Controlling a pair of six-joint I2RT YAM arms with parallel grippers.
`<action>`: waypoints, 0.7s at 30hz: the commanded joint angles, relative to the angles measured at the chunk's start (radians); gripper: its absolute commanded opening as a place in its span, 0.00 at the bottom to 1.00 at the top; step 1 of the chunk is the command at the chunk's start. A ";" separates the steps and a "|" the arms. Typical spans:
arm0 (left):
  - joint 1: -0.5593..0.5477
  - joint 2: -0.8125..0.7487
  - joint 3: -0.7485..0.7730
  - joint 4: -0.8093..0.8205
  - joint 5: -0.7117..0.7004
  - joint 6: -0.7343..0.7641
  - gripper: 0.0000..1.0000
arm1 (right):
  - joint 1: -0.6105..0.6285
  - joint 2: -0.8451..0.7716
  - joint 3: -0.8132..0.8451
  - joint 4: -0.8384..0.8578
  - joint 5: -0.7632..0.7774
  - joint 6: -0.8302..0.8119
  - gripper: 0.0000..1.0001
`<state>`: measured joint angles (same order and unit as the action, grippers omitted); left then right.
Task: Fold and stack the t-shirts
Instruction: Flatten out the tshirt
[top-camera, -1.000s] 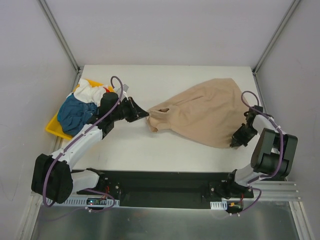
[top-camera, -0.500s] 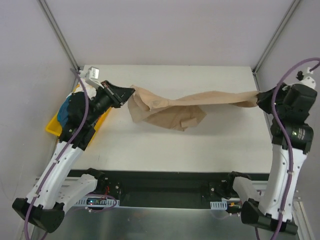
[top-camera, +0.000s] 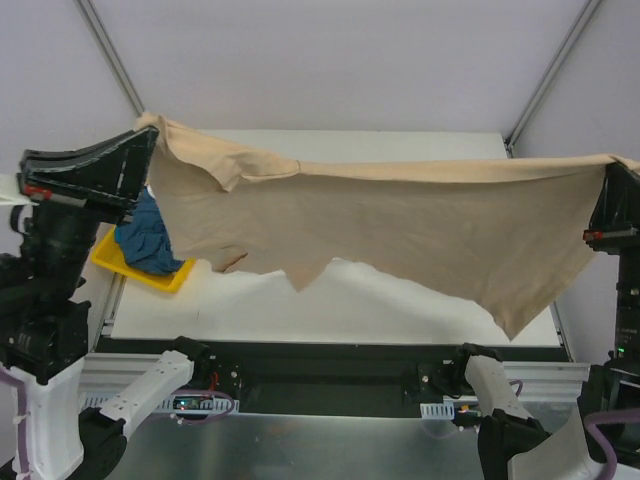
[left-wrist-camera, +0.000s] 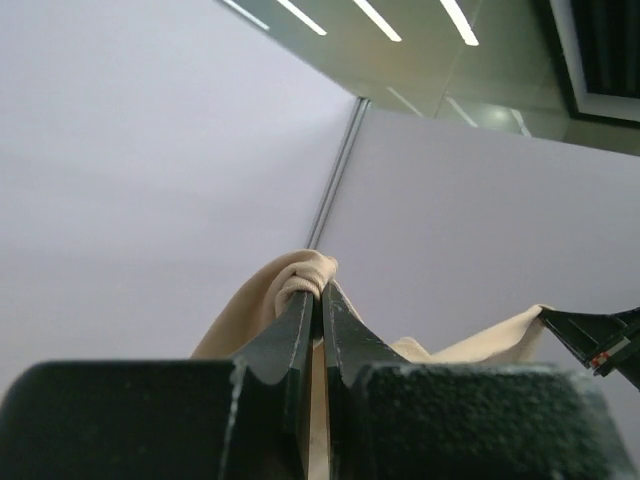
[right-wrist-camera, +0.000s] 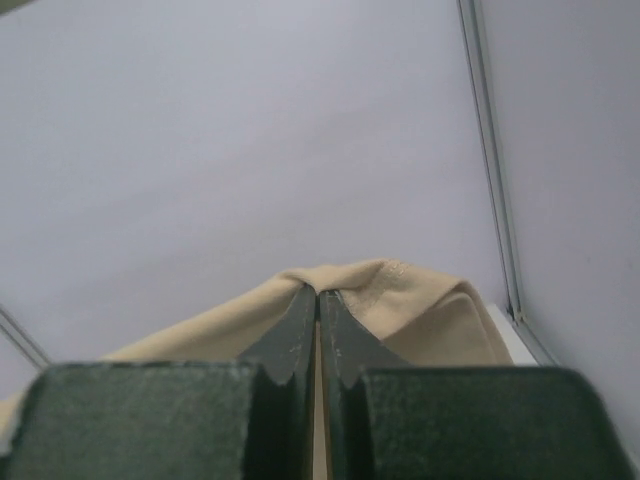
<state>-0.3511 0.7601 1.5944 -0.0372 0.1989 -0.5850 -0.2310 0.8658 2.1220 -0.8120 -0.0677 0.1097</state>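
- Hanging in the air over the surface (top-camera: 400, 305), one tan shirt (top-camera: 400, 225) is stretched wide between the two hands, its lower edge drooping toward the right.
- Two hands are in view, both raised high at opposite sides of the scene.
- The left hand (top-camera: 147, 136) is clamped tight on the upper left corner of the tan shirt. In the left wrist view, the left hand (left-wrist-camera: 320, 297) has its jaws pressed together with a bunch of tan cloth (left-wrist-camera: 300, 270) pinched at the tips.
- The right hand (top-camera: 607, 170) is likewise closed on the upper right corner. In the right wrist view, the right hand (right-wrist-camera: 317, 298) has a fold of the same cloth (right-wrist-camera: 380, 290) nipped between its jaws.
- One teal shirt (top-camera: 148, 245) lies crumpled at the left, resting in the tray and partly hidden behind the tan shirt.
- One yellow tray (top-camera: 125, 264) sits at the left edge of the surface, tilted in plan.
- A small reddish patch shows just under the tan shirt's lower edge near the tray, too small to identify.
- Two shirts can be counted for certain.
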 joint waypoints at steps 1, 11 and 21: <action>0.012 0.106 0.191 -0.010 -0.045 0.099 0.00 | 0.002 0.045 0.029 0.083 0.029 -0.045 0.01; 0.011 0.549 0.449 -0.029 -0.193 0.177 0.00 | 0.002 0.231 -0.103 0.141 0.100 -0.048 0.01; 0.009 1.238 0.560 -0.105 -0.388 0.326 0.57 | -0.007 0.651 -0.513 0.323 -0.040 0.002 0.19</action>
<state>-0.3511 1.7889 2.0739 -0.0536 -0.0917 -0.3431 -0.2298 1.3502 1.6882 -0.5560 -0.0536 0.0952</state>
